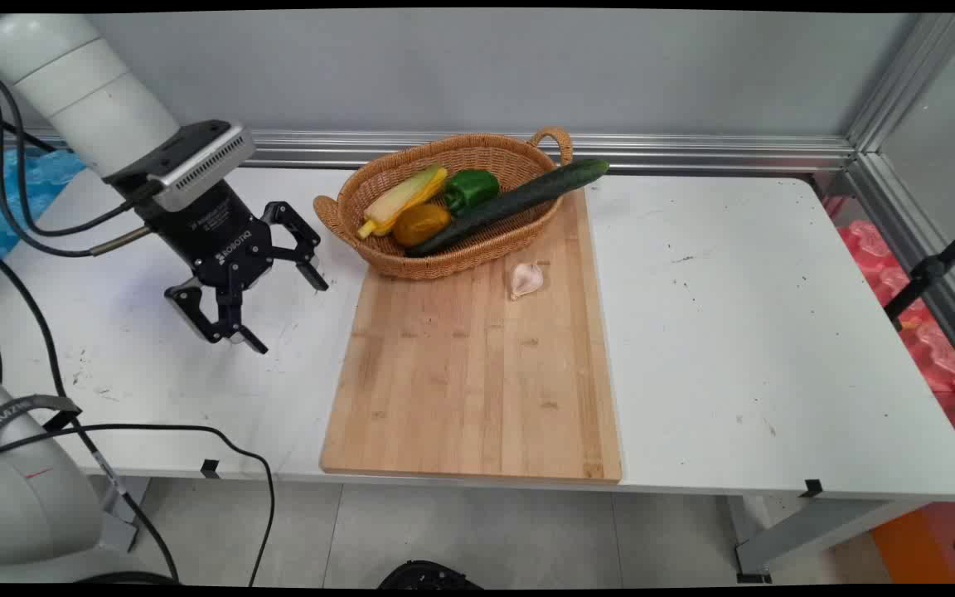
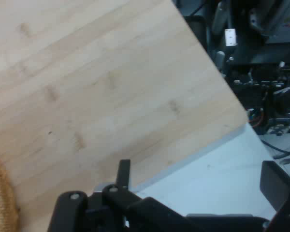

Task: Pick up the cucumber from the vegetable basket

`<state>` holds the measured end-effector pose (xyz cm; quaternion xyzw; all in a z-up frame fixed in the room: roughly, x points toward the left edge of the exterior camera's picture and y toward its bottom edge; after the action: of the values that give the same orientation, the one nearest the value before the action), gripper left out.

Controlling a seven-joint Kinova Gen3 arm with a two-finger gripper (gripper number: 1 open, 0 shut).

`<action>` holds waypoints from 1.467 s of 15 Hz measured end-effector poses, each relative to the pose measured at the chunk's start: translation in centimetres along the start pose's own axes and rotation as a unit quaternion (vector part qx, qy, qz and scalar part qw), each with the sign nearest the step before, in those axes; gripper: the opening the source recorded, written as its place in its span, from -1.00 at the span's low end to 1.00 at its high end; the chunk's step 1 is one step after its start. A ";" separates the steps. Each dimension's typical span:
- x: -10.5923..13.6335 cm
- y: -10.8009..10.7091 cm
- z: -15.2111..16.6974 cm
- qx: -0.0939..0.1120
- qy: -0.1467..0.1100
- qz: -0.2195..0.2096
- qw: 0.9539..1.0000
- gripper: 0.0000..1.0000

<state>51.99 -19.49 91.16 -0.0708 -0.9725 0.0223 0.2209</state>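
Note:
My gripper point(image 1: 289, 317) hangs open and empty over the white table point(image 1: 743, 332), just left of a bamboo cutting board point(image 1: 469, 381). A garlic bulb point(image 1: 525, 279) lies on the board's far part. Behind it a wicker basket point(image 1: 444, 261) stands on the board's far end, holding a corn cob point(image 1: 403, 201), a green pepper point(image 1: 471, 189), an orange-yellow vegetable point(image 1: 421, 223) and a long cucumber point(image 1: 519, 201) that sticks out over the right rim. In the hand view the gripper point(image 2: 200, 181) is spread wide over the cutting board point(image 2: 101, 87) edge, with the basket point(image 2: 0, 198) at the lower left.
Black cables point(image 1: 30, 224) hang from the arm at the left. Blue wrapping point(image 1: 21, 178) lies behind the table's left end and pink wrapping point(image 1: 933, 340) off its right side. A black stand point(image 1: 933, 269) leans at the right. An aluminium rail point(image 1: 693, 153) runs along the back.

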 end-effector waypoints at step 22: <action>2.4 -16.0 1.5 0.210 0.041 -0.322 0.922 1.00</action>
<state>47.14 -34.98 92.04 0.2934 -0.9059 0.1509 0.2656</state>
